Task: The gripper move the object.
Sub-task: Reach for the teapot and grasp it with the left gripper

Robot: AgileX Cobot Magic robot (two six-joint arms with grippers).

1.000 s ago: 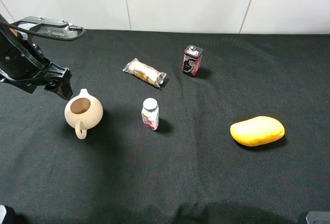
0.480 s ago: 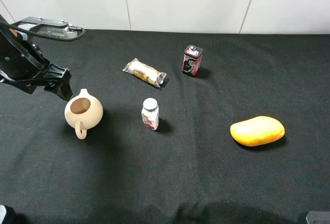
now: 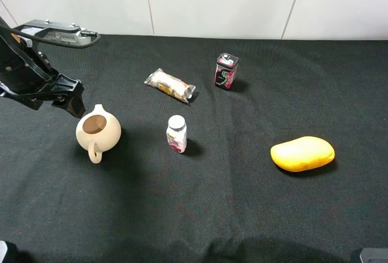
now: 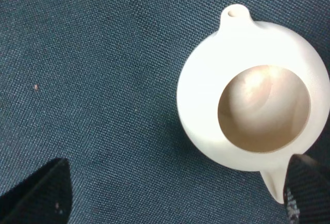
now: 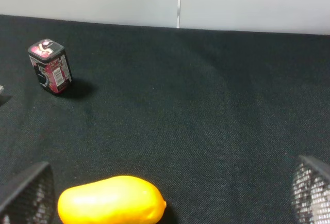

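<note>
Left gripper [image 3: 71, 98] hangs over the black cloth [image 3: 242, 214], jaws spread wide, nothing between them that we can call held

Teapot [image 3: 98, 131] stands upright just beside this gripper, on the side toward the middle of the cloth. In the left wrist view the teapot [image 4: 201, 95] lies off toward one finger, open mouth up, with its loop handle running in behind that fingertip [image 4: 309, 188]; we cannot tell whether they touch

White-capped bottle [image 3: 176, 134] stands beyond the teapot from the left gripper; wrapped snack [image 3: 170, 85] and red-and-black tin [image 3: 225, 71] lie farther off

Right gripper [image 5: 170, 190] also spread wide and empty. Yellow mango-shaped thing [image 5: 111, 201] lies on the cloth just ahead of it, nearer one finger
</note>
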